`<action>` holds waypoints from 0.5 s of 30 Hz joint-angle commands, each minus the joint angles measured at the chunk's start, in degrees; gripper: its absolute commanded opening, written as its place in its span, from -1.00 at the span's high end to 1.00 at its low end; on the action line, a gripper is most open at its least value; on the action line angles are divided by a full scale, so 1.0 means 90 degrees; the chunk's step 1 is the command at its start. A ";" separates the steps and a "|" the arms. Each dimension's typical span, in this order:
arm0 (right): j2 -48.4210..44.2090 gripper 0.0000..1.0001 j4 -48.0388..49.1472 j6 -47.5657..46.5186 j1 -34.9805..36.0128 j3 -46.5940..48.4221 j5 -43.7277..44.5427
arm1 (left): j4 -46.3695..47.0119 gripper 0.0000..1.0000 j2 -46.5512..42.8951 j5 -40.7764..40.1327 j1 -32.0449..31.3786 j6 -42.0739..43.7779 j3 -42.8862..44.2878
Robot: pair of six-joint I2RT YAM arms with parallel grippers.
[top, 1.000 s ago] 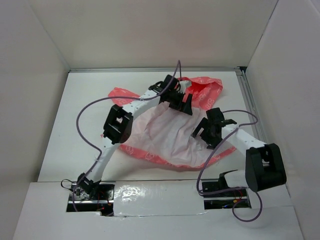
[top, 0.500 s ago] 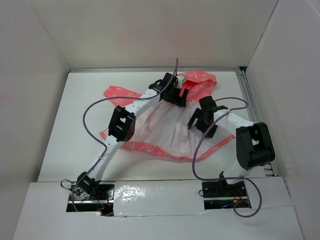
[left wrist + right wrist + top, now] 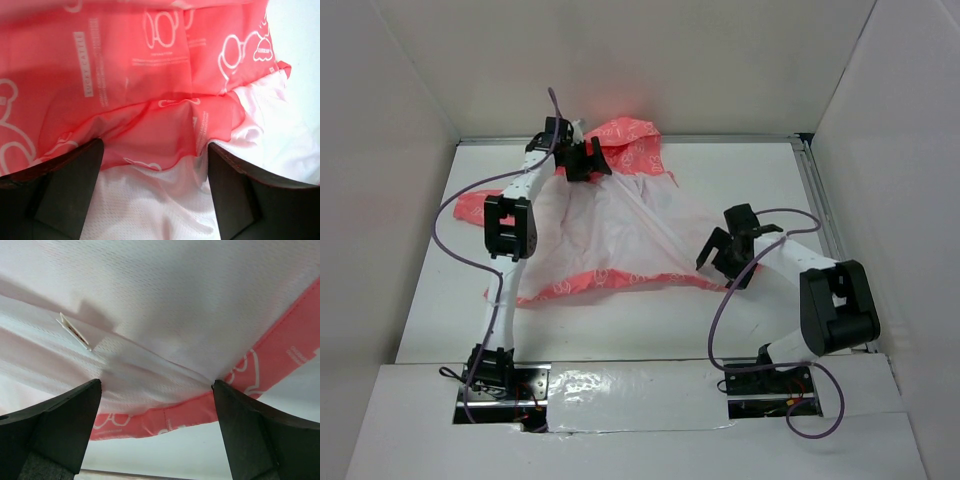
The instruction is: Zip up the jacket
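**Two arms over the opened garment.** We show the left end effector (image 3: 590, 162) at the back of the surface (image 3: 750, 185), just left of centre, released, its jaws standing wide. In the left wrist view a fold of coral cloth lies between its fingers (image 3: 60, 195); we cannot tell whether the cloth catches on them. The right end effector (image 3: 715, 270), likewise released and holding nothing, hovers at the right side of the garment, over the pale lining and the coral hem (image 3: 165, 417). A small sewn label (image 3: 74, 331) shows on the lining there.

The jacket (image 3: 600, 230) lies spread open, lining upward, across the left and middle of the surface. Its far coral part, probably the hood (image 3: 625, 140), is bunched and raised beside the left end effector. Another coral part, seemingly a sleeve (image 3: 470, 205), trails to the left.

We judge the task barely begun: the front edges lie apart, no slider or zip teeth can be made out, and nothing is joined. Bringing the fronts together, seating the pin and drawing the slider up all appear to remain.
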 commanded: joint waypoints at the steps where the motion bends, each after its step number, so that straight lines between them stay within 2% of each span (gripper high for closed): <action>1: -0.0039 -0.99 -0.0121 -0.0246 -0.0035 0.0534 0.0067 | -0.0175 -0.94 -0.0037 0.0267 -0.0481 0.0219 -0.0248; 6: -0.0371 -0.99 -0.0668 -0.0354 -0.0298 0.1569 0.0399 | 0.0060 -0.99 -0.0642 0.0473 -0.0462 0.0092 -0.0092; 11: -0.1074 -0.99 -0.0805 -0.0353 -0.1049 0.1231 0.0399 | 0.0002 -0.99 -0.1726 0.0581 -0.0306 0.0179 -0.0501; 14: -0.1415 -0.99 -0.0883 -0.0344 -0.1236 0.0801 0.0633 | -0.0037 -0.99 -0.2926 0.0571 -0.0131 0.0161 -0.1729; 15: -0.1513 -0.99 -0.0903 -0.0276 -0.1333 0.0664 0.0721 | -0.0008 -0.99 -0.3606 0.0551 -0.0062 0.0092 -0.2671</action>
